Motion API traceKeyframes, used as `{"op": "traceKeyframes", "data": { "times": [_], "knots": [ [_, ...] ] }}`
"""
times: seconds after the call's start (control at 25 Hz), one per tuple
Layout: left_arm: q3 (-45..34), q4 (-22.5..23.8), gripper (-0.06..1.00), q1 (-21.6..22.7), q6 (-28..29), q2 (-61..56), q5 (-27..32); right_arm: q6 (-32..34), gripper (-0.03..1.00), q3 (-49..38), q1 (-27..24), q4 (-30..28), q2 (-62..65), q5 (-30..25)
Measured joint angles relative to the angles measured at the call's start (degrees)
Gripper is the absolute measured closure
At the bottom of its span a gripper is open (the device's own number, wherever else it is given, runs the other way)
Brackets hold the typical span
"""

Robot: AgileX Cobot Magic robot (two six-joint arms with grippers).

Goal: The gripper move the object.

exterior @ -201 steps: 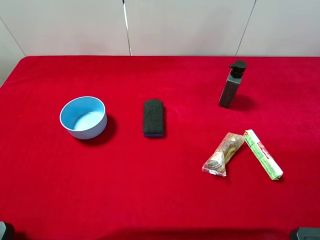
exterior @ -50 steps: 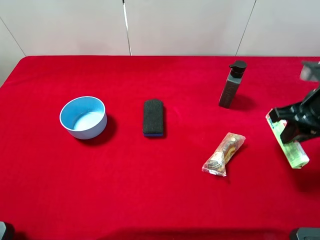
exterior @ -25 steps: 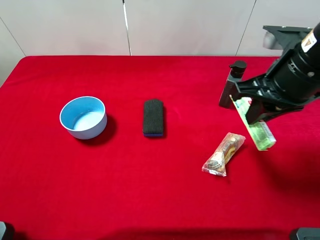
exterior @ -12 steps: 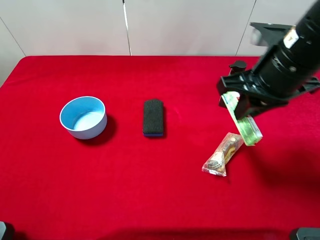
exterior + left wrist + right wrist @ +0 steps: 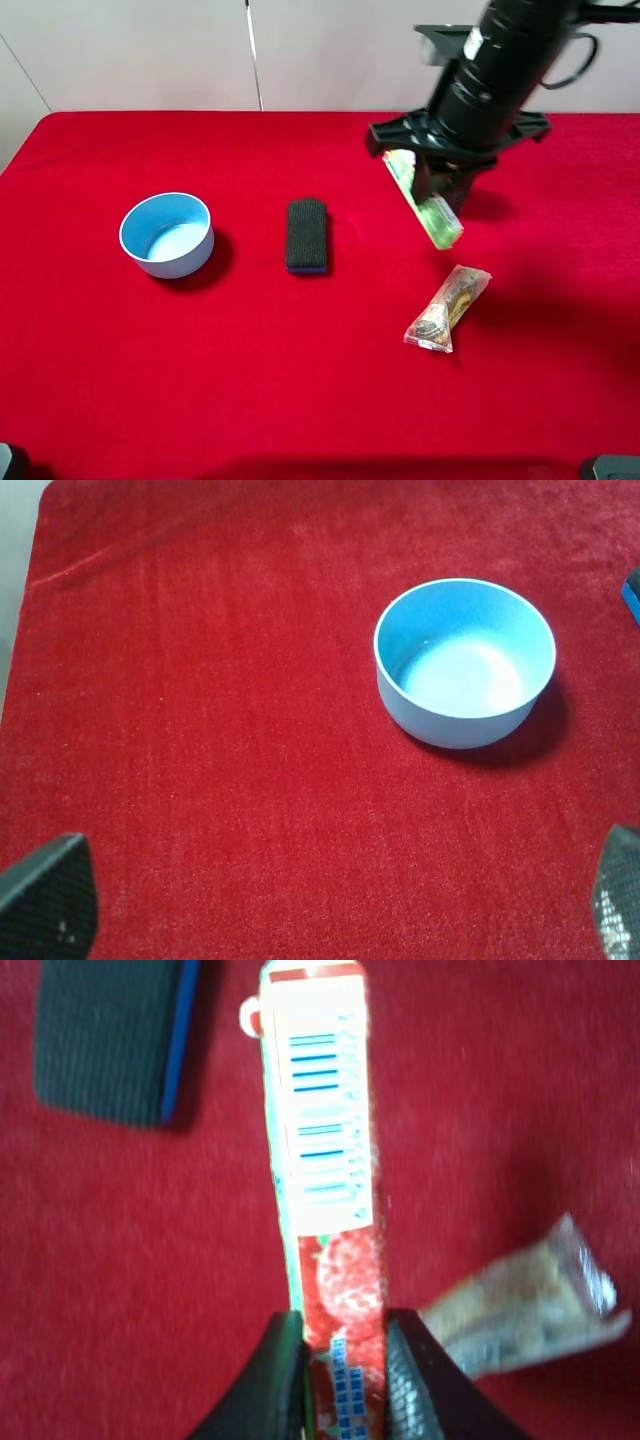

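My right gripper [image 5: 432, 188] is shut on the slim green and white box [image 5: 422, 199] and holds it tilted in the air, above the cloth between the black eraser [image 5: 306, 235] and the dark pump bottle [image 5: 470, 178]. In the right wrist view the box [image 5: 325, 1150] runs out from between my two fingers [image 5: 280, 1380], with a barcode and red print on it. My left gripper [image 5: 320, 900] is open, with only its fingertips [image 5: 45, 895] at the picture's corners, near the blue bowl [image 5: 464, 662].
A blue bowl [image 5: 167, 234] stands at the left. A clear snack packet [image 5: 447, 308] lies below the held box and shows in the right wrist view [image 5: 525, 1305]. The eraser shows there too [image 5: 112, 1040]. A red cloth [image 5: 300, 400] covers the table.
My right gripper has carried the box up and to the left, from beside the snack packet to in front of the pump bottle. The left arm has not moved.
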State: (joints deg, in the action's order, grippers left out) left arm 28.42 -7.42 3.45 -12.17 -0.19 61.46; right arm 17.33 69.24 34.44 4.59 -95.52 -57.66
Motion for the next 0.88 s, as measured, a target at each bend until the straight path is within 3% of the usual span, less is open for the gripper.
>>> {"op": "traceKeyframes", "data": {
  "times": [0.44, 0.88],
  "knots": [
    [0.0, 0.0, -0.05, 0.0, 0.0, 0.0, 0.0, -2.7, 0.85, 11.9, 0.2, -0.7, -12.0, 0.5],
    [0.0, 0.0, -0.05, 0.0, 0.0, 0.0, 0.0, -3.6, 0.86, 15.9, 0.2, -1.1, -19.6, 5.9]
  ]
}}
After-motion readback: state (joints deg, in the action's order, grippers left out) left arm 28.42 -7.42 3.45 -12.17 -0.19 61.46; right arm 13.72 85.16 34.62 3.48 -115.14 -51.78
